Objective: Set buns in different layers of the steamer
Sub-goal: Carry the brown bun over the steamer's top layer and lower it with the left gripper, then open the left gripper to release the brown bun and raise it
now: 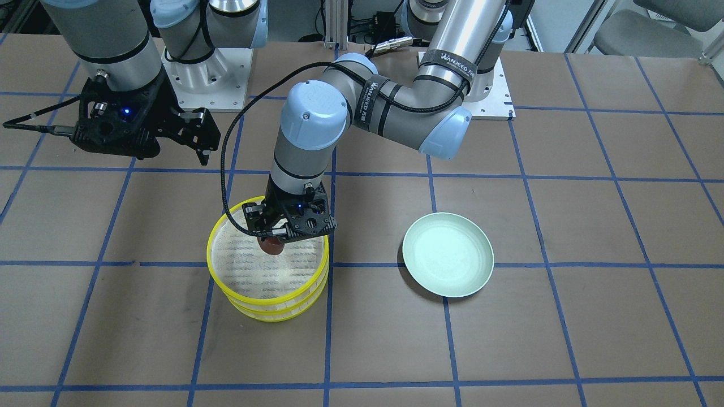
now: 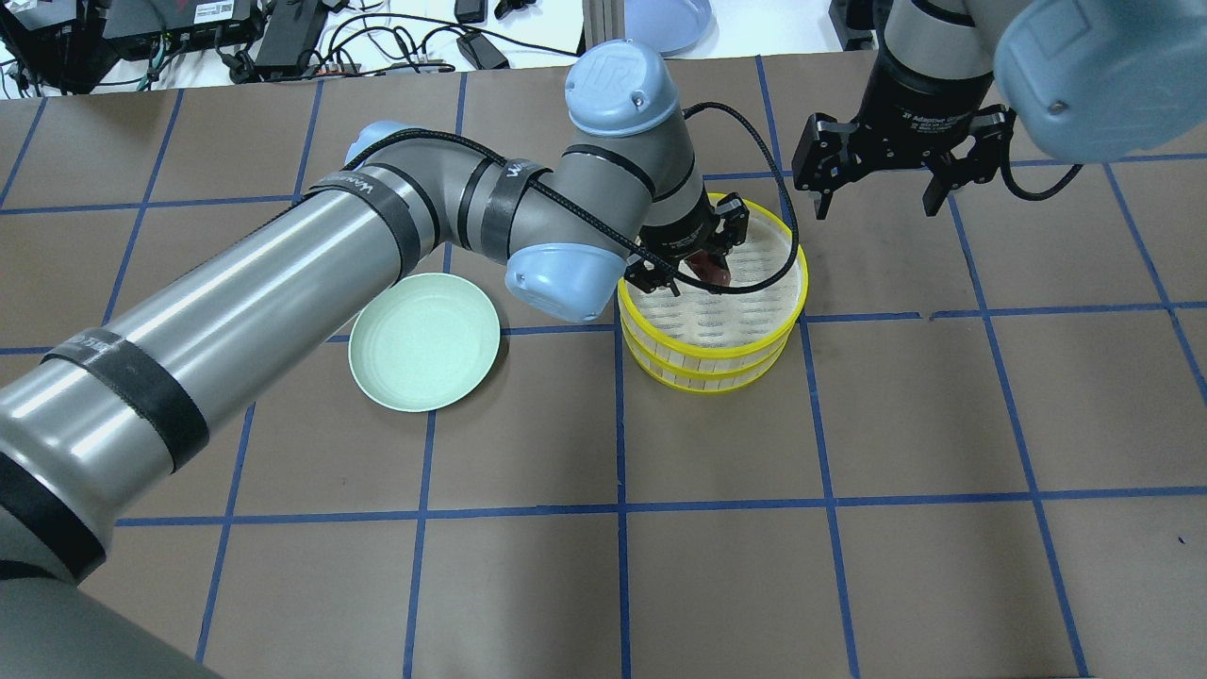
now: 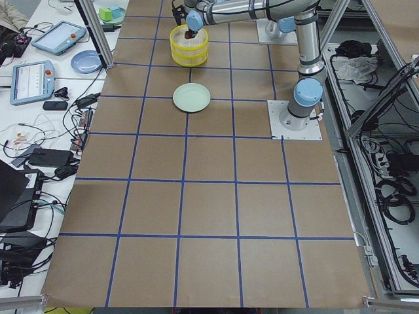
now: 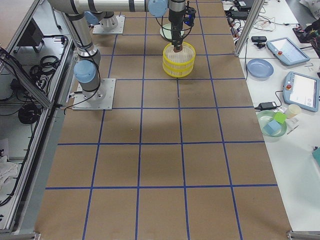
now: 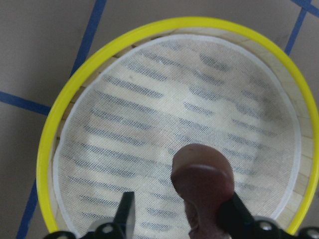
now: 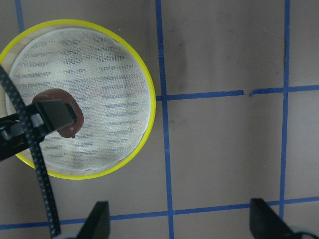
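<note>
The steamer (image 1: 226, 282) is a stack of yellow-rimmed layers with a whitish mesh floor on top (image 5: 149, 114). My left gripper (image 1: 273, 234) is low over the top layer. Its jaws stand apart. The dark reddish-brown bun (image 5: 202, 169) lies against one finger (image 5: 234, 211), with a clear gap to the other. I cannot tell whether the bun rests on the mesh. The bun also shows in the overhead view (image 2: 709, 269) and the right wrist view (image 6: 70, 119). The pale cream bun is hidden. My right gripper (image 2: 877, 193) is open and empty, hovering beside the steamer.
A pale green round plate (image 1: 447, 254) lies on the brown paper table on the steamer's other side from my right gripper, with nothing on it. Blue tape lines grid the table. The left arm's black cable (image 2: 754, 141) loops over the steamer's rim.
</note>
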`<action>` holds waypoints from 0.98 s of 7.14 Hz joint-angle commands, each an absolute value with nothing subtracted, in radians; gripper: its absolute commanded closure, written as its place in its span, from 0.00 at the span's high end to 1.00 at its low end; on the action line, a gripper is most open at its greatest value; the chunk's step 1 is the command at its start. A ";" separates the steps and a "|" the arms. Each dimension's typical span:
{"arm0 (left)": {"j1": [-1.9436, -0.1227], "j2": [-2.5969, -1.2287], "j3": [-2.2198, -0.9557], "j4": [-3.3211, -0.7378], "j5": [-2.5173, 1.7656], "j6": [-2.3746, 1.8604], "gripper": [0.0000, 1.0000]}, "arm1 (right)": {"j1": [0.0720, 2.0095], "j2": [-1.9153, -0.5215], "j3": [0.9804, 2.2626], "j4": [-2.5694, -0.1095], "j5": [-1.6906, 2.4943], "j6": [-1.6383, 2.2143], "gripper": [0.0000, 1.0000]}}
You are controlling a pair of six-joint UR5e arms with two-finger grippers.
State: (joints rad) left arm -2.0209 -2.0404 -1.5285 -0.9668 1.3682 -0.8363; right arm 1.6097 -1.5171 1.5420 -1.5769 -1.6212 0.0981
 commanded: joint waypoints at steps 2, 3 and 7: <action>-2.022 -2.039 -1.529 -0.963 1.374 -0.830 1.00 | 1.611 -1.517 1.543 -1.578 -1.620 0.098 1.00; -2.020 -2.016 -1.526 -0.962 1.397 -0.793 1.00 | 1.609 -1.516 1.543 -1.578 -1.618 0.098 1.00; -1.861 -1.881 -1.525 -1.108 1.582 -0.316 1.00 | 1.609 -1.479 1.552 -1.646 -1.614 0.100 1.00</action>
